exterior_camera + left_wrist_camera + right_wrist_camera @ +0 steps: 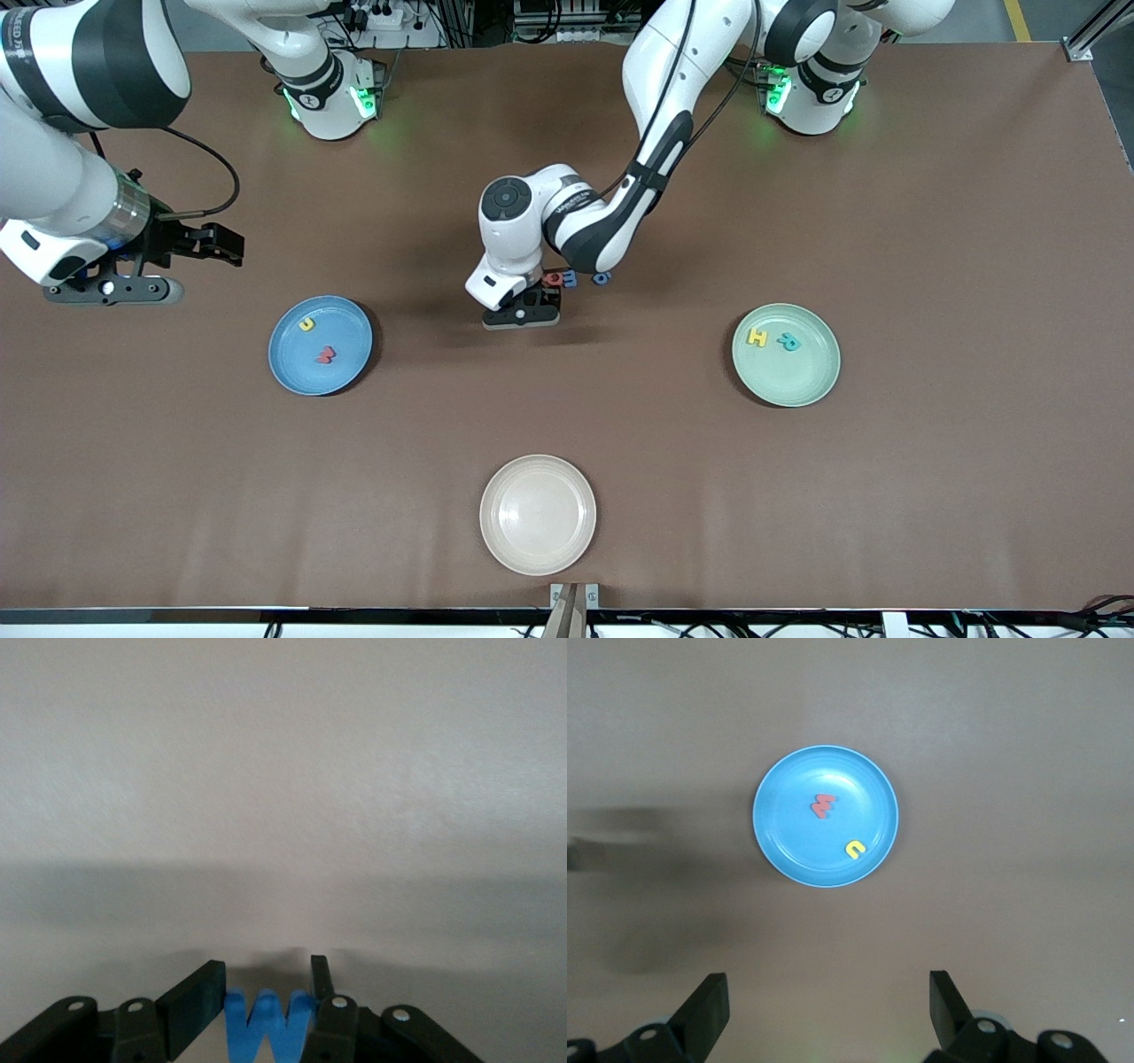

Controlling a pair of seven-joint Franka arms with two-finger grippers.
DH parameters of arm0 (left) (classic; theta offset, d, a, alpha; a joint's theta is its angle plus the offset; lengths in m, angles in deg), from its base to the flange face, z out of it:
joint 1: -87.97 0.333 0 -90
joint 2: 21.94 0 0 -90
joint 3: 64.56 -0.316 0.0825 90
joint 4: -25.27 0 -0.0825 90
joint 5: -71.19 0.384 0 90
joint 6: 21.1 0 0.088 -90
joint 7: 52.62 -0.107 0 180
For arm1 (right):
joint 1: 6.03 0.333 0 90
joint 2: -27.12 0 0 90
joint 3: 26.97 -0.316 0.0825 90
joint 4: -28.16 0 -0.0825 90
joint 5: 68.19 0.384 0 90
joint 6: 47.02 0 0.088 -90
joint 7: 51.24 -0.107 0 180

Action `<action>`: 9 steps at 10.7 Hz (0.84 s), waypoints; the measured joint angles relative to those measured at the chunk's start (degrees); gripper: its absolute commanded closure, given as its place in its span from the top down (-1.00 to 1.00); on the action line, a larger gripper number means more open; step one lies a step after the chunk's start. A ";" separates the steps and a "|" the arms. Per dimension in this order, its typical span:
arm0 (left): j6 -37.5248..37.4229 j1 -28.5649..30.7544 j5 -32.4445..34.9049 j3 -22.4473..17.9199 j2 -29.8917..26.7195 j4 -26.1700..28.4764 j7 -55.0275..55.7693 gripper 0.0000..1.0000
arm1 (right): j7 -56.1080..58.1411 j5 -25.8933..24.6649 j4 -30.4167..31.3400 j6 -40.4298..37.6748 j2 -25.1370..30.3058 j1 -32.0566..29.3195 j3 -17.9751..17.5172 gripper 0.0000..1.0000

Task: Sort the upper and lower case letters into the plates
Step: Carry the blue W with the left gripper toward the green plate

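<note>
Four letters already lie sorted: a yellow u [306, 324] and a red m [325, 355] in the blue plate [292, 372], a yellow H [757, 337] and a teal R [788, 342] in the green plate [811, 385]. Four seem left. The left gripper [523, 315] is down at the table's middle, its fingers [190, 1005] narrowed on a blue W [268, 1028] that stands between them in the left wrist view. Just at its 1 o'clock in the front view, partly hidden by the arm, a red letter [553, 278], a blue letter [570, 279] and another blue letter [601, 278] sit in a row on the table; which letters they are I cannot tell. From that group the blue plate lies at about 8 o'clock and the green plate at about 4 o'clock, both well apart from it. A cream plate [538, 514] sits bare at 6 o'clock, nearest the front camera. The right gripper [217, 244] waits in the air with fingers [709, 1014] wide and nothing between them, at 11 o'clock of the blue plate. By my reckoning the task is half done, with the W's delivery in hand.
</note>
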 measured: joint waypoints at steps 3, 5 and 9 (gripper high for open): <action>-8.42 4.97 -0.36 0.21 -2.28 0.00 -17.39 -0.57 | 0.00 1.99 -0.01 0.07 -0.02 0.04 -0.04 1.00; -14.85 6.55 -0.15 0.15 -3.01 0.08 -28.59 -0.56 | 0.00 2.09 -0.03 0.11 -0.02 0.04 -0.05 1.00; -23.63 9.55 5.61 -0.05 -4.12 1.29 -46.57 -0.56 | -1.19 2.22 -0.04 2.55 -0.12 3.12 -0.69 1.00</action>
